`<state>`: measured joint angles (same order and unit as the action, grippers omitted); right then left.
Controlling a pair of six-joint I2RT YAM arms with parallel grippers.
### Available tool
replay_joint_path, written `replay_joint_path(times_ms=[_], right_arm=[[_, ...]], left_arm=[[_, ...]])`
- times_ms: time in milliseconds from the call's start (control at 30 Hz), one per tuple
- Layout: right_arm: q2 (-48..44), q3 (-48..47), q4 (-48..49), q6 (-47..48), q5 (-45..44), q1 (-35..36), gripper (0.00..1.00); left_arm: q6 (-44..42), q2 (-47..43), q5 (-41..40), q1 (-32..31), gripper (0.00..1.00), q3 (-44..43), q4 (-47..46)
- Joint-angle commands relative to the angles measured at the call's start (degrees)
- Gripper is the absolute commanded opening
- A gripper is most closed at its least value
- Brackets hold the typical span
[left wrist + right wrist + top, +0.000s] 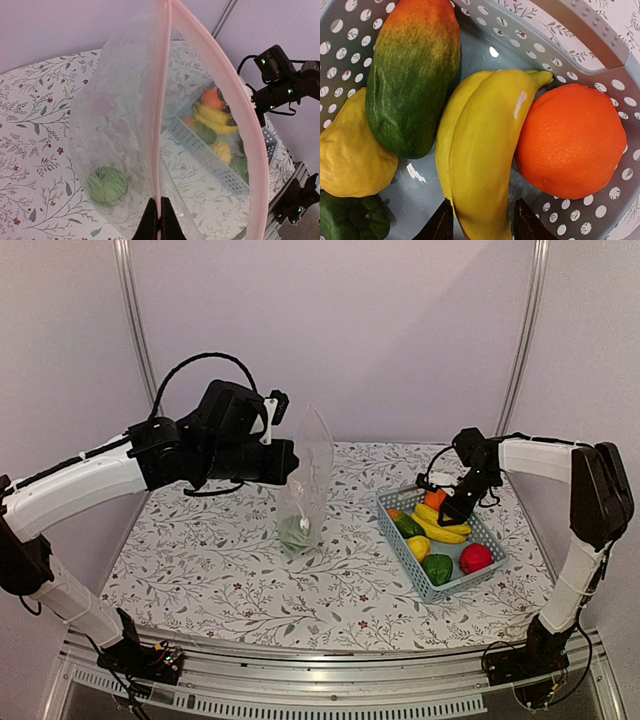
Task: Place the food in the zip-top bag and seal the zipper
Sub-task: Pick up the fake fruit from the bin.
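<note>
My left gripper (160, 220) is shut on the pale pink zipper (163, 100) and holds the clear zip-top bag (305, 480) upright with its mouth gaping. A striped green watermelon (106, 185) lies in the bag's bottom. My right gripper (482, 222) is down in the light-blue basket (430, 592), its dark fingers (440, 225) straddling the yellow banana (485, 150). The left finger is at the banana's skin and a narrow gap shows at the right one. Beside the banana lie an orange (570, 140), a green-orange piece (415, 75), a lemon (350, 150) and a green pepper (350, 217).
A red apple (476, 557) sits at the basket's near right corner. The basket stands on the floral tablecloth (200, 560) right of the bag. A metal rail (300, 680) runs along the table's near edge, and purple walls close in the back and sides.
</note>
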<state>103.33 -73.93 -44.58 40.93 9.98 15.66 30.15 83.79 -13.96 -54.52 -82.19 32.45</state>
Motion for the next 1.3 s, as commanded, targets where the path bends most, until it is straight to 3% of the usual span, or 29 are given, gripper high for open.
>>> replay_joint_path(times_ms=[0, 133, 233, 300, 533, 633, 933, 1267], right_arm=[[1.28, -0.74, -0.55, -0.03, 0.34, -0.30, 0.33], [1.53, -0.56, -1.16, -0.44, 0.52, -0.30, 0.25], [1.72, -0.18, -1.02, -0.97, 0.16, -0.35, 0.33], [2.08, -0.07, -1.03, -1.31, -0.02, -0.36, 0.33], [1.19, -0.73, -1.73, -2.32, 0.41, -0.33, 0.10], [-1.27, -1.65, -3.77, -2.85, 1.49, -0.28, 0.05], [-13.80, -7.73, -9.21, -5.31, 12.24, -0.36, 0.00], [-21.75, -15.91, -11.66, -7.86, 34.68, 0.03, 0.00]], left_arm=[[-0.36, -0.10, 0.13, 0.14, 0.00, -0.11, 0.09], [-0.01, 0.18, 0.44, 0.21, 0.00, -0.01, 0.00], [0.08, 0.36, 0.55, 0.21, 0.00, 0.23, -0.01], [0.17, 0.38, 0.74, 0.18, 0.00, 0.21, -0.01], [0.64, 0.57, 0.89, 0.20, 0.00, 0.45, -0.06], [0.91, 0.71, 1.12, 0.17, 0.00, 0.67, -0.38], [0.94, 1.98, 0.92, 0.20, 0.00, 0.84, -2.02], [2.80, 4.15, 0.96, 0.18, 0.00, -0.08, -4.14]])
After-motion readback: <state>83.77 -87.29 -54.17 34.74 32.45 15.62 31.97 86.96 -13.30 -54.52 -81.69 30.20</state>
